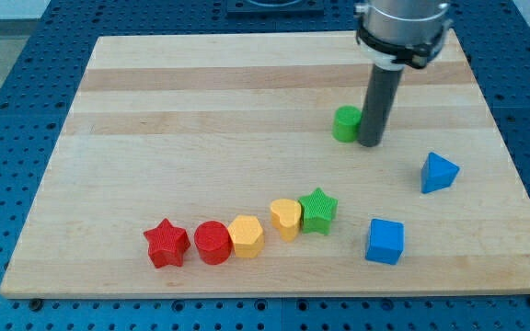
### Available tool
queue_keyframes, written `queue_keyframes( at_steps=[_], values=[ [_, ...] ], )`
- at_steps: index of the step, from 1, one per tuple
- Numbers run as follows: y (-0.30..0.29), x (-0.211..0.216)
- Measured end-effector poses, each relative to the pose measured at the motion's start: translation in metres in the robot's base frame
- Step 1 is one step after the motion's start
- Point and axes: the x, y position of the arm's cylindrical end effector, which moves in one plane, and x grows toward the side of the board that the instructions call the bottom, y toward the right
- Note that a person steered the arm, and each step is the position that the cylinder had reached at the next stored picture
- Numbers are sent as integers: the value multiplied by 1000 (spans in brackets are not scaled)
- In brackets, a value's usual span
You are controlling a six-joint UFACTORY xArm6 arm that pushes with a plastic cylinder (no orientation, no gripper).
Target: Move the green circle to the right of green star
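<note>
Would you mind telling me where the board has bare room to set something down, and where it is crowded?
Bare: the board's whole left and upper part, left of the green circle and above the row. Crowded: the row from red star to green star, near the blue cube. My tip touches the circle's right side.

You've got a pale, striped-grain wooden board (155, 101) on blue pegboard (7, 110). Dark rod, my tip (370, 144), beside the green circle (344, 124). Green star (318, 211), yellow heart (285, 218), yellow hexagon (246, 236), red circle (213, 243), red star (166, 244), blue cube (385, 241), blue triangle (438, 173).
</note>
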Motion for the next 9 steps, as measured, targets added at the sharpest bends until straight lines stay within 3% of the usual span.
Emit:
queue_keyframes(
  at_steps=[1, 2, 3, 5, 6, 7, 8, 9],
  values=[
    [-24, 11],
    [-45, 86],
    [-22, 110],
    [0, -65],
    [-17, -90],
    [-34, -84],
    [-37, -19],
    [-37, 5]
  ],
)
